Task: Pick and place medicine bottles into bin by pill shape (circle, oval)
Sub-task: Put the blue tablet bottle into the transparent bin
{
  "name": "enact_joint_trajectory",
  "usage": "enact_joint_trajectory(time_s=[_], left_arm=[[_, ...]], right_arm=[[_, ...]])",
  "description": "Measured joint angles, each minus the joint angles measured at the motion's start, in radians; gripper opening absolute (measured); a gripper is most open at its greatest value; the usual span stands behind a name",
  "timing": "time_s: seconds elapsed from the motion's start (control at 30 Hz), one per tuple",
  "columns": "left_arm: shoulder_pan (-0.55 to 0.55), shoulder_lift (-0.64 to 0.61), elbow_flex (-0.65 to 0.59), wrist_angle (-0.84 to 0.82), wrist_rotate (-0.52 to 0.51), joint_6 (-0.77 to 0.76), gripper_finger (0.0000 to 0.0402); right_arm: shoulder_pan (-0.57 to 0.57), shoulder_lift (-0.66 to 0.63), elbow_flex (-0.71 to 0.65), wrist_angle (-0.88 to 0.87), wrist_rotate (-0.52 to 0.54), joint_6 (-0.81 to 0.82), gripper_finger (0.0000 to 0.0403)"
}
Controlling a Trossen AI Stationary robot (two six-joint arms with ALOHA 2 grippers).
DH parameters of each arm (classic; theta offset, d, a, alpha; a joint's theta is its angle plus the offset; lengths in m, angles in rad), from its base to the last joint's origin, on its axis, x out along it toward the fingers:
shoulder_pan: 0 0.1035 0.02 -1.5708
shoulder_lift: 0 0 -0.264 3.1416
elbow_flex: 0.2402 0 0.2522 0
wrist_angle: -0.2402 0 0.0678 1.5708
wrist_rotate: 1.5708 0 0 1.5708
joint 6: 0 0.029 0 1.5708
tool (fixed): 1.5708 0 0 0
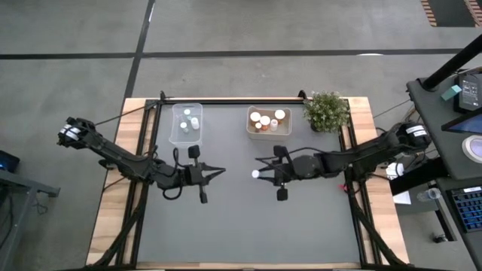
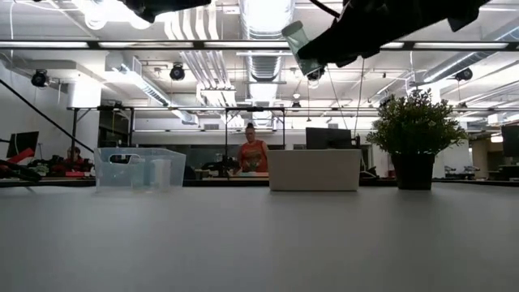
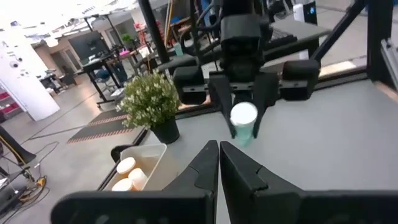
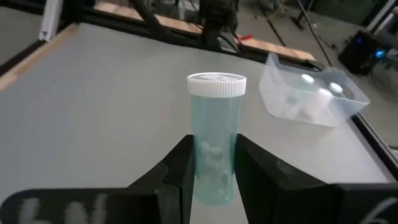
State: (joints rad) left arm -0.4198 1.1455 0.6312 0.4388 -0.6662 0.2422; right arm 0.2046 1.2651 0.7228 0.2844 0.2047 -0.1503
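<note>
Right claw clamped on pale bottle, raised mid-table | left claw together, facing it

Two bins, one potted plant, and about nine white-capped bottles.

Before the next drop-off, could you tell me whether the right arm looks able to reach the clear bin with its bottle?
Probably yes: the right gripper holds the pale bottle above bare table, though the left gripper is partly between it and the clear bin.

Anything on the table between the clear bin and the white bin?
No. In the high view, the grey tabletop between the clear bin and the white bin is bare.
</note>
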Motion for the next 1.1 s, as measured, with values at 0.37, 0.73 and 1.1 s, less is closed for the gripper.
enact_joint_trajectory(time_s=[0.37,0.73,1.1], left_arm=[[0.001,0.071,0.0,0.036,-0.001,-0.033,0.0],[0.001,0.077,0.003,0.05,-0.002,-0.054,0.0],[0.001,0.081,0.002,0.045,0.053,-0.118,0.005]], right_arm=[[-0.002,0.151,-0.055,0.316,-0.073,-0.022,0.0089],[-0.002,0.309,-0.047,0.588,-0.156,0.018,0.0089],[0.013,0.4,-0.046,0.66,-0.156,0.055,0.0089]])
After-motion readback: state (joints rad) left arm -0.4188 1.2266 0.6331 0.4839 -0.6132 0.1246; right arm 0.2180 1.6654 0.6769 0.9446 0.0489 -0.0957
